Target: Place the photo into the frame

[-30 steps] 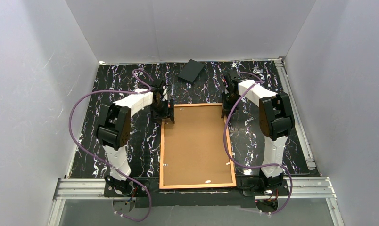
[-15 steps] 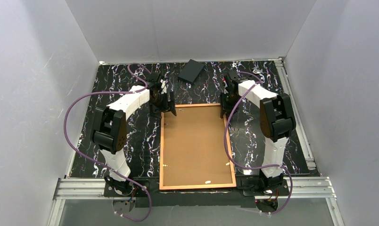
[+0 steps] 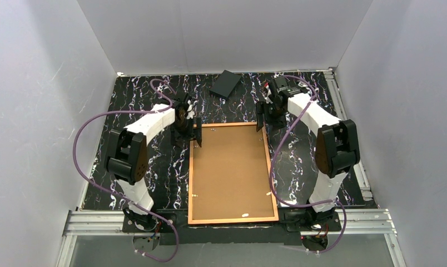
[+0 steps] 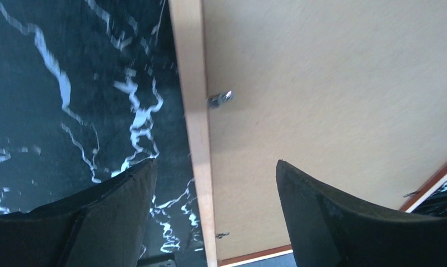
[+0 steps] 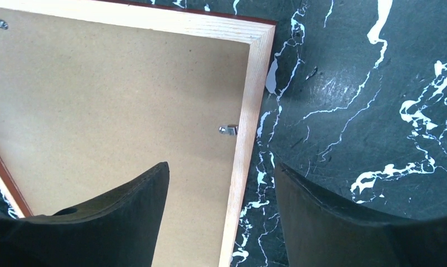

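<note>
While the frame [image 3: 191, 178] lies back-up, the left gripper [image 4: 215, 167] and right gripper [image 5: 221, 167] — both released — hang over its far corners.

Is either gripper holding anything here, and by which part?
Nothing is held. The left gripper and the right gripper are both open, each with its fingers apart over a side rail of the frame near a far corner.

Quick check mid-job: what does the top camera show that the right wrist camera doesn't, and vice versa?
Top only: the whole frame lying back up, the left arm, the right arm, a black box at the far edge. Right wrist only: wood grain on the frame's rail, a metal clip up close. Both: the frame's far right corner, the brown backing board, the marbled table.
</note>
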{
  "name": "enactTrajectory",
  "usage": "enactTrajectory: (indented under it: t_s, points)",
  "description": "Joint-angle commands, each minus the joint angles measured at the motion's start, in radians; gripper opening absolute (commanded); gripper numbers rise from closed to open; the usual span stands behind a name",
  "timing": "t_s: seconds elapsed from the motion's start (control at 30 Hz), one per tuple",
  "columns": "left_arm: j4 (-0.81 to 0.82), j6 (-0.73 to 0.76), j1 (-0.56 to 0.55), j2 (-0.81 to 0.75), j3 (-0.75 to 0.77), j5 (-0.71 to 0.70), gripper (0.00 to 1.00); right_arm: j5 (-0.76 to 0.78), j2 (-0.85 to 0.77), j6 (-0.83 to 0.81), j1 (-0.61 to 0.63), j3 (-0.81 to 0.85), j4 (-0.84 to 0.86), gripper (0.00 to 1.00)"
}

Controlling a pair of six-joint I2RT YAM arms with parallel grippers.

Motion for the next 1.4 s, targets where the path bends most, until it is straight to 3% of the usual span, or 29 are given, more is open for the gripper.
enactTrajectory:
  t_s: [0.0,0.43,0.77,0.83,1.03,1.37]
  points:
    - [-0.168,-0.007,0.002,-0.147,-0.118,-0.004,0.77,-0.032,-0.084,0.0,-0.002,-0.025,-0.022,0.77]
    - [-0.098,-0.048,-0.029,-0.27,-0.382,0.055,0.65,-0.13,-0.259,0.059,-0.012,-0.237,0.047,0.82]
    - [-0.146,0.008,-0.096,-0.144,-0.303,-0.028,0.57,-0.124,-0.318,0.064,-0.034,-0.326,0.062,0.82]
    - [-0.156,0.035,-0.107,-0.115,-0.296,-0.042,0.5,-0.125,-0.329,0.061,-0.045,-0.336,0.062,0.82]
    - [-0.152,0.097,-0.109,-0.044,-0.27,-0.014,0.15,-0.138,-0.366,0.054,-0.081,-0.351,0.058,0.83]
    - [-0.322,0.423,-0.11,0.155,0.095,0.04,0.0,-0.132,-0.387,0.031,-0.113,-0.368,0.052,0.82]
